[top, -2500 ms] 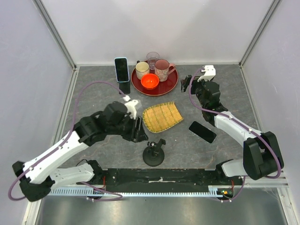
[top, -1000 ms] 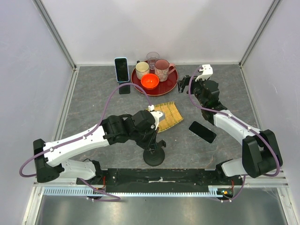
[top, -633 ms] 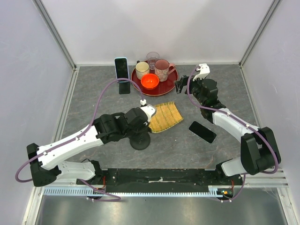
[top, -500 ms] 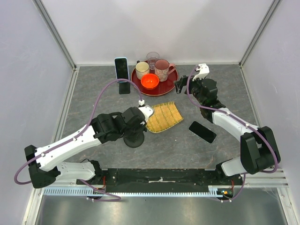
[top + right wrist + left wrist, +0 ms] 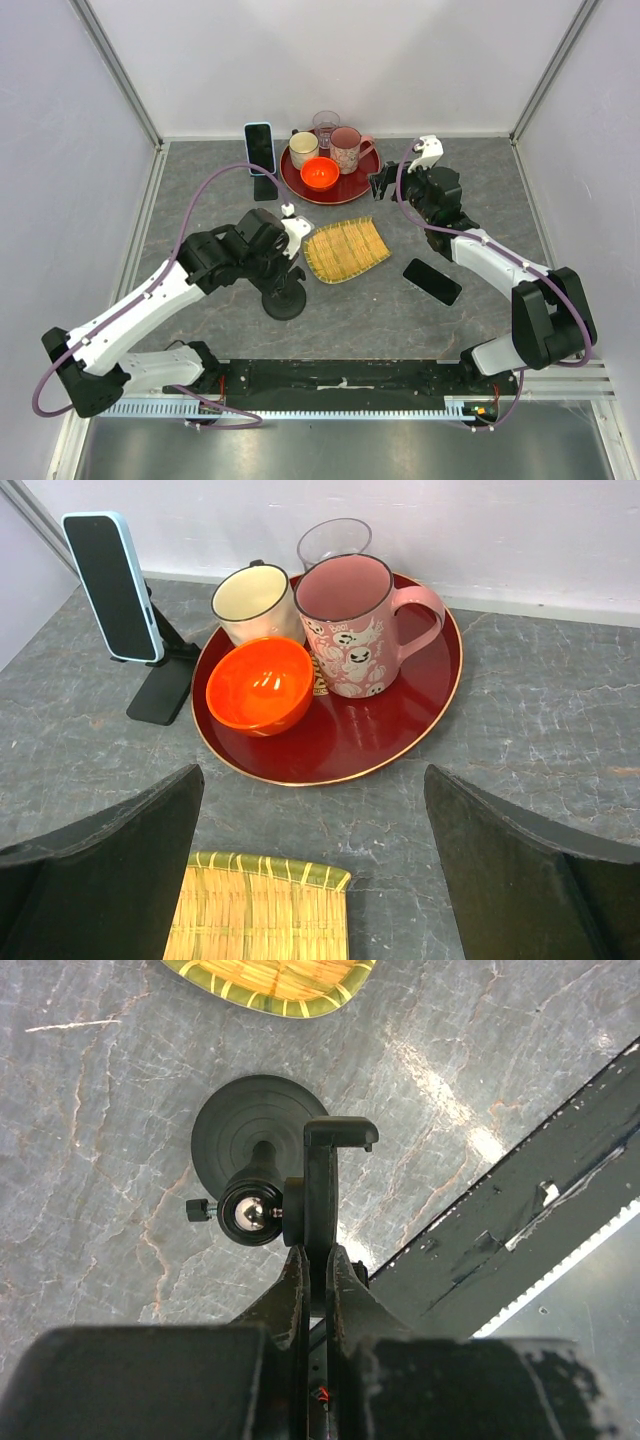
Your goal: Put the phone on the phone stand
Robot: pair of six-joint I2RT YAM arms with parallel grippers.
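Tightly, left jaws pinch phone stand (image 5: pixel 318 1175) (upright).

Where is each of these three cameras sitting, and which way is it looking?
Top external: fixed above and behind the arms, looking down on the table; left arm and right arm both show.
Left wrist: on the left arm, looking straight down at the phone stand; left fingers show, shut on its cradle.
Right wrist: on the right arm, looking forward and down at the red tray; right fingers show, spread open.
Shared: the woven mat appears in all three.
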